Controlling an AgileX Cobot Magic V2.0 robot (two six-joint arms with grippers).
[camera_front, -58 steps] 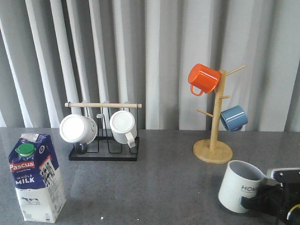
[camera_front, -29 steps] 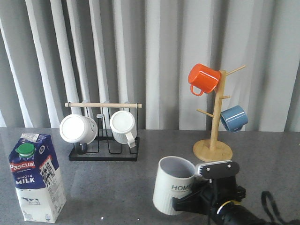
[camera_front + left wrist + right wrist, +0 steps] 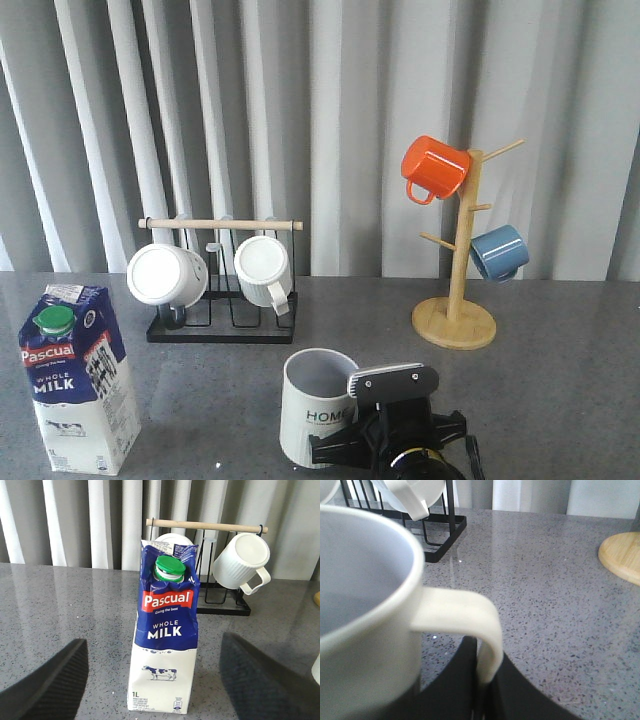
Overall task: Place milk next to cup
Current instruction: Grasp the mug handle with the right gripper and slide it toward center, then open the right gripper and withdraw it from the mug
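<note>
The milk, a blue-and-white carton with a green cap, stands upright at the table's front left. It faces the left wrist view, between the wide-open fingers of my left gripper, which does not touch it. The left gripper is out of the front view. The cup, an off-white ribbed mug marked "HOME", is at the front centre. My right gripper is shut on its handle, with the cup's rim close to the right wrist camera.
A black rack with a wooden bar holds two plain white mugs behind the milk. A wooden mug tree at the back right carries an orange mug and a blue mug.
My right gripper has carried the cup leftward across the front of the table, from the far right to the centre. The milk has not moved.
</note>
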